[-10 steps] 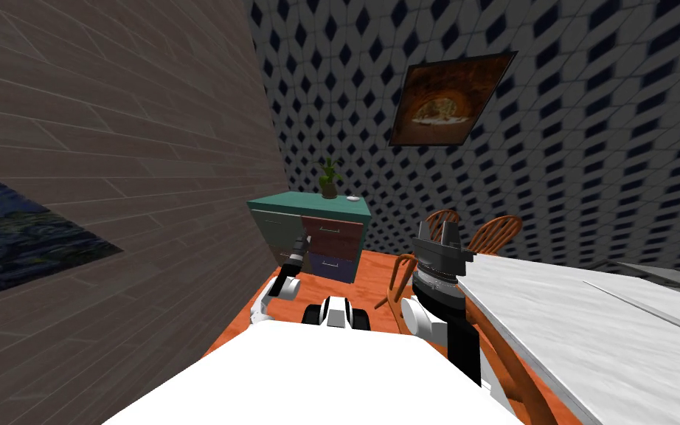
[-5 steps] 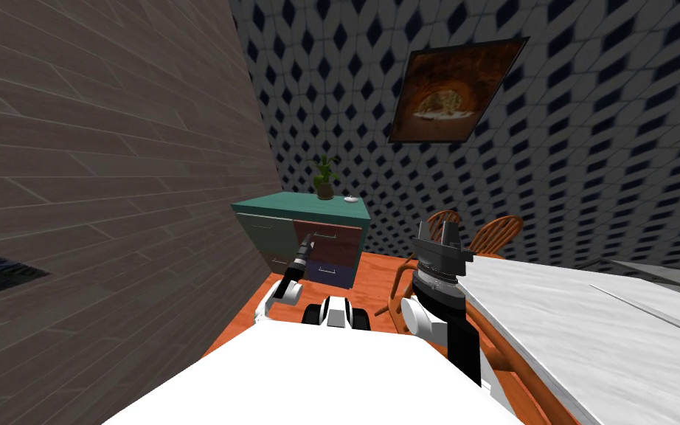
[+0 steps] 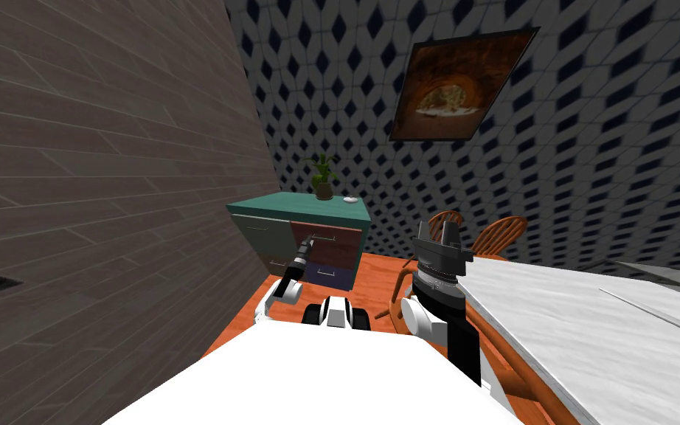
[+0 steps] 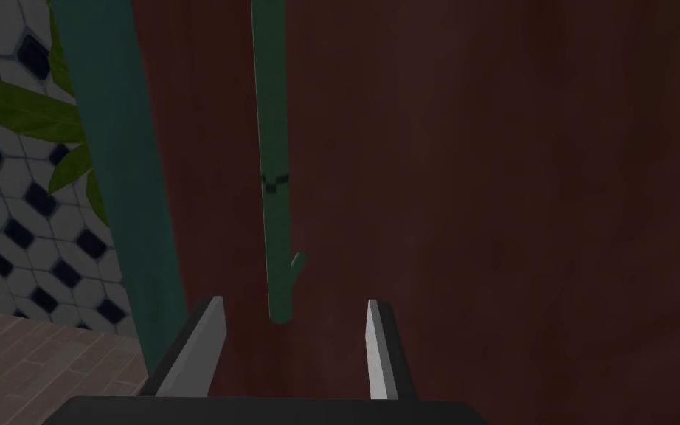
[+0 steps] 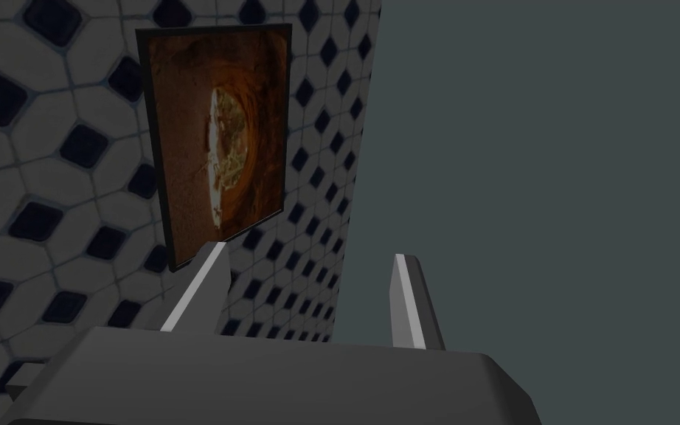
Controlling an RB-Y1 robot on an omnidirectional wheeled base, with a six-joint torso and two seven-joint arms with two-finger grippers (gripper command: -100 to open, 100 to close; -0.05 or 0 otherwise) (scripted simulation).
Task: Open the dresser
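The dresser (image 3: 298, 209) has a teal top and stands against the patterned wall, with grey drawers on its left side. A dark red drawer (image 3: 338, 247) sits above a blue one on its right side. My left gripper (image 3: 307, 240) reaches the dark red drawer front (image 4: 479, 184). In the left wrist view it is open (image 4: 292, 332). The end of the drawer's green bar handle (image 4: 272, 170) lies between its fingertips, which do not press it. My right gripper (image 3: 442, 235) is raised beside the table and open (image 5: 309, 302), holding nothing.
A potted plant (image 3: 322, 177) and a small white object (image 3: 349, 198) sit on the dresser top. A brick-patterned wall (image 3: 110, 184) runs close on the left. A white table (image 3: 589, 332) and wooden chairs (image 3: 497, 235) stand to the right.
My head view has moved forward, so the dresser now looks larger. My left gripper has moved from the grey drawers across to the dark red drawer's handle. The right arm has stayed still.
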